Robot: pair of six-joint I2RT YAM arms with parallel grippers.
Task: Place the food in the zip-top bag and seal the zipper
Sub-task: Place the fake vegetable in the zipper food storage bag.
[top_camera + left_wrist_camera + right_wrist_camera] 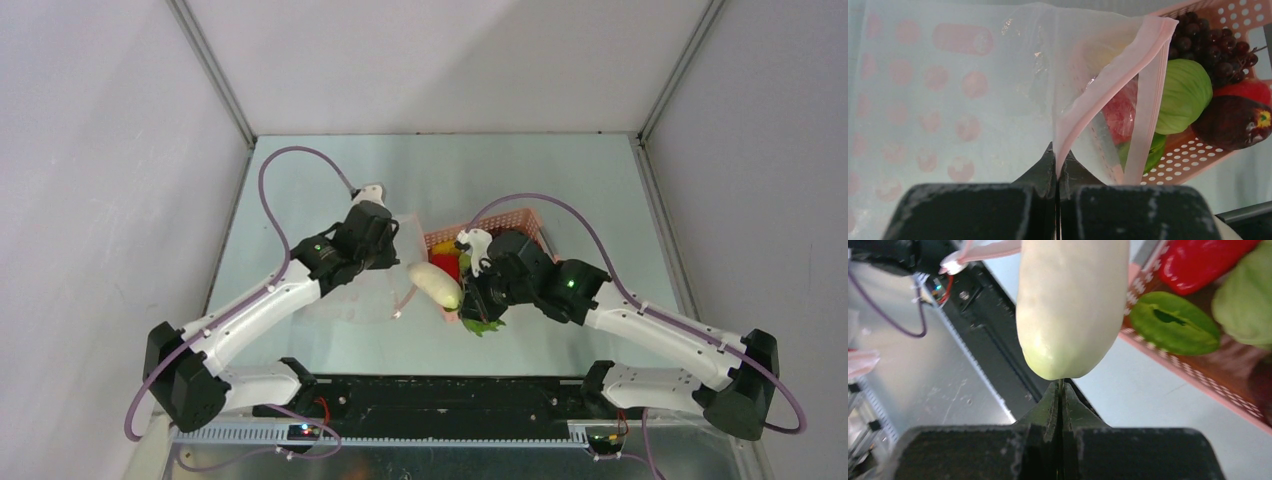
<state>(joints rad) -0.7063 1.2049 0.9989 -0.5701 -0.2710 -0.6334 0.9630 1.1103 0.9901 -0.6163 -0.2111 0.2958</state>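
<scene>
The clear zip-top bag [355, 290] with pale pink dots [948, 90] lies left of the pink basket. My left gripper [1057, 156] is shut on the zipper [1108, 82] strip at the bag's mouth edge and holds the mouth open; it also shows in the top view [392, 258]. My right gripper [1060, 386] is shut on the thin stem end of the white oblong food [1070, 305]. In the top view the white oblong [434, 284] hangs between the bag mouth and the basket, with the right gripper [468, 292] beside it.
The pink perforated basket [1198, 150] [522, 218] holds dark grapes [1213, 40], a lime-green piece [1185, 95], a maroon piece [1233, 122] and a red piece [1198, 260]. The white oblong food's green leaves hang near the basket's near rim. Grey walls enclose the table.
</scene>
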